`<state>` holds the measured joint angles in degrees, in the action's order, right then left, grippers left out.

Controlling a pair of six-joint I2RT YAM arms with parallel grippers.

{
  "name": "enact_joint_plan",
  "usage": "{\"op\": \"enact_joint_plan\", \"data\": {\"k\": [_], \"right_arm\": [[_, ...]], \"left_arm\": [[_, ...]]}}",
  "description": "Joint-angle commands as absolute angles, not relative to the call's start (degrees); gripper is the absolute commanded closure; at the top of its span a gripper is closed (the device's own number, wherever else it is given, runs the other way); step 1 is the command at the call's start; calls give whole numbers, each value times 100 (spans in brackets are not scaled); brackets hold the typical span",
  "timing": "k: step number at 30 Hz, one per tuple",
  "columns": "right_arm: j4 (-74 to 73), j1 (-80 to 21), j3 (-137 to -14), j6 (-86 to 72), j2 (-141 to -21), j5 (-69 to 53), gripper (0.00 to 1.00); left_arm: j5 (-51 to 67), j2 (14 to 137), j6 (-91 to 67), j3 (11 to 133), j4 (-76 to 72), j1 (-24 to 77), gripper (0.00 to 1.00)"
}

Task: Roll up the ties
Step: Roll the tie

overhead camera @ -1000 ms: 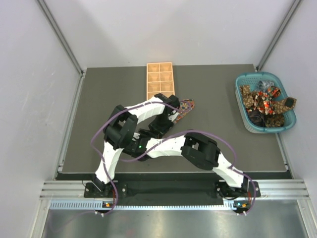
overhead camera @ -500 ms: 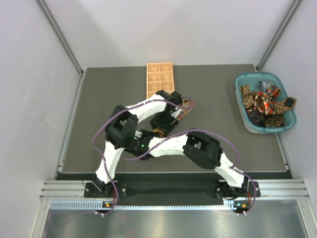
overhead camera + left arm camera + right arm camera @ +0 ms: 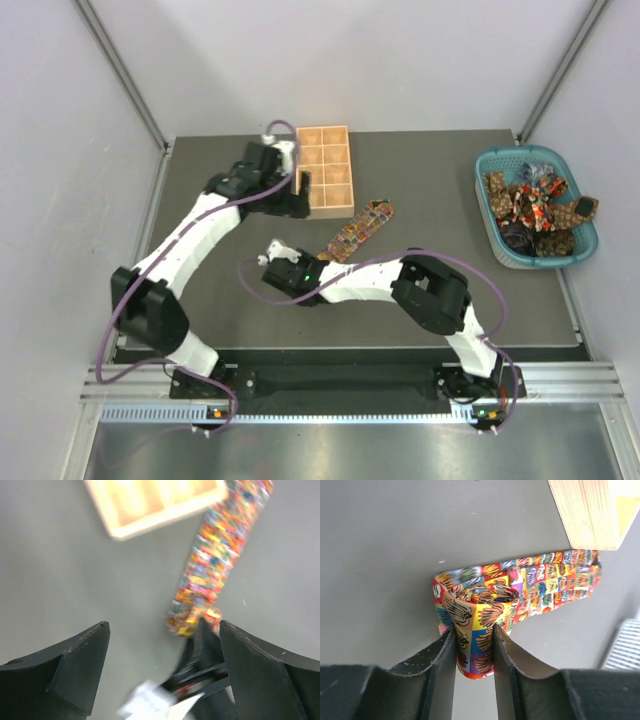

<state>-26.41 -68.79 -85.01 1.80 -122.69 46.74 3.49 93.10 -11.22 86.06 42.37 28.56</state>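
One tie (image 3: 360,226), with a bright multicoloured print, lies diagonally on the dark mat, its pointed end near the wooden tray (image 3: 324,170). Its near end is wound into a small roll (image 3: 479,611). My right gripper (image 3: 474,639) is shut on that roll, one finger on each side. In the top view the right gripper (image 3: 322,259) sits at the tie's lower left end. My left gripper (image 3: 298,195) hovers by the tray's left front corner, jaws wide open and empty. The left wrist view shows the tie (image 3: 220,555) below my left gripper (image 3: 164,627), with the right gripper's fingers (image 3: 202,655) at its roll.
A teal basket (image 3: 487,200) at the right edge of the mat holds several more crumpled ties (image 3: 535,205). The tray's corner (image 3: 587,515) stands just beyond the flat part of the tie. White walls enclose the mat on three sides.
My left arm has lifted off the tie and swung back left to the tray, opening its jaws. My right gripper has closed on the rolled end.
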Motion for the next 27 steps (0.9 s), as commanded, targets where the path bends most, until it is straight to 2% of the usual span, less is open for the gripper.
{"op": "enact_joint_plan", "data": {"k": [1,8,16,27], "right_arm": [[-2391,-6460,-8105,-35,-11928,3807,74],[-1802,-6153,-7603,308,-11365,2436,81],[-1582,-6152,-7392,246,-11171,1495,84],[-1573,-6073,-7357,123,-10872,783,86]], "left_arm": [[605,8667,-1792,7851,3149,2262,4],[888,7341,-2785,6058,1794,1064,1],[923,7207,-2856,5775,1854,703,1],[984,6838,-3094,5010,1363,448,1]]}}
